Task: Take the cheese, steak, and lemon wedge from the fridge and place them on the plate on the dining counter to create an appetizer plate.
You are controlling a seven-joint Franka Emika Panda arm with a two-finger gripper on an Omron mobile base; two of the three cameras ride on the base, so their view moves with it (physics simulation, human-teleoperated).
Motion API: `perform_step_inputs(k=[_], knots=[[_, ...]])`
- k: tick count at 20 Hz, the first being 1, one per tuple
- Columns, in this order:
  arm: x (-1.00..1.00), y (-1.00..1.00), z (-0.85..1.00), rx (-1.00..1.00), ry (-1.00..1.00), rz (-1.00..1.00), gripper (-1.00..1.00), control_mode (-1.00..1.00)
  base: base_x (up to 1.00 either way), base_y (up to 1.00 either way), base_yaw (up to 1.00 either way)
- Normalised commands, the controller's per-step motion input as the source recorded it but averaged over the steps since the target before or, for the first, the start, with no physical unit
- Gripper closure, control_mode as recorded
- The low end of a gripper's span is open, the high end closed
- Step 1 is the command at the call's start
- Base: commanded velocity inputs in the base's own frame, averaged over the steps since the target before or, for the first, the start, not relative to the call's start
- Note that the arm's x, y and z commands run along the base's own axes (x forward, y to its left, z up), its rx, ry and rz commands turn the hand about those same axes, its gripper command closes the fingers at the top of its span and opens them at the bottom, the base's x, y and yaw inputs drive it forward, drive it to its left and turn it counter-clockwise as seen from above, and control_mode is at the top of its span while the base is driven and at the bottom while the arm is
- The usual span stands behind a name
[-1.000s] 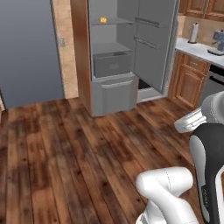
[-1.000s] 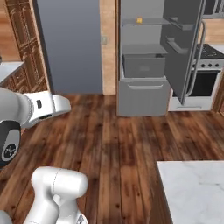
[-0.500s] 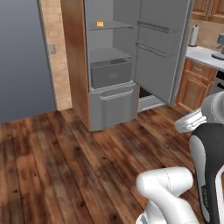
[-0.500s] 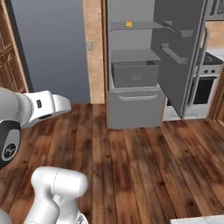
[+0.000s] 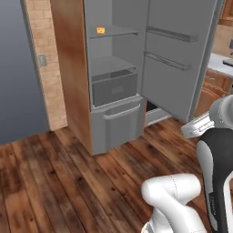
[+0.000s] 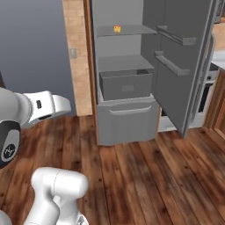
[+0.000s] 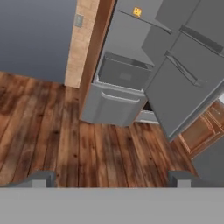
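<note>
The claw [image 7: 111, 178] hangs spread and empty over the wooden floor [image 7: 65, 140], well apart from the fridge [image 6: 127, 79], which looms larger in both base views than a second ago: the base has driven closer, so reaching in looks near. The cheese [image 5: 100, 30] sits on the upper shelf [image 6: 125, 30]; the open door [image 5: 175, 54] stands right, the grey drawer [image 6: 126, 84] juts below.
</note>
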Motion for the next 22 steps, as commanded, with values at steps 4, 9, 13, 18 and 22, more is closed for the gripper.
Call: perform_step_inputs(k=[4,9,13,18,22], knots=[[0.00,0.00,0.00,0.00,0.00,0.00,-1.00,1.00,1.00,0.00,-0.19],[0.00,0.00,0.00,0.00,0.00,0.00,-1.00,1.00,1.00,-0.08,-0.13],[0.00,0.00,0.00,0.00,0.00,0.00,-1.00,1.00,1.00,-0.14,-0.03],[0.00,0.00,0.00,0.00,0.00,0.00,-1.00,1.00,0.76,-0.32,-0.01],[0.00,0.00,0.00,0.00,0.00,0.00,-1.00,1.00,0.45,-0.33,0.00]])
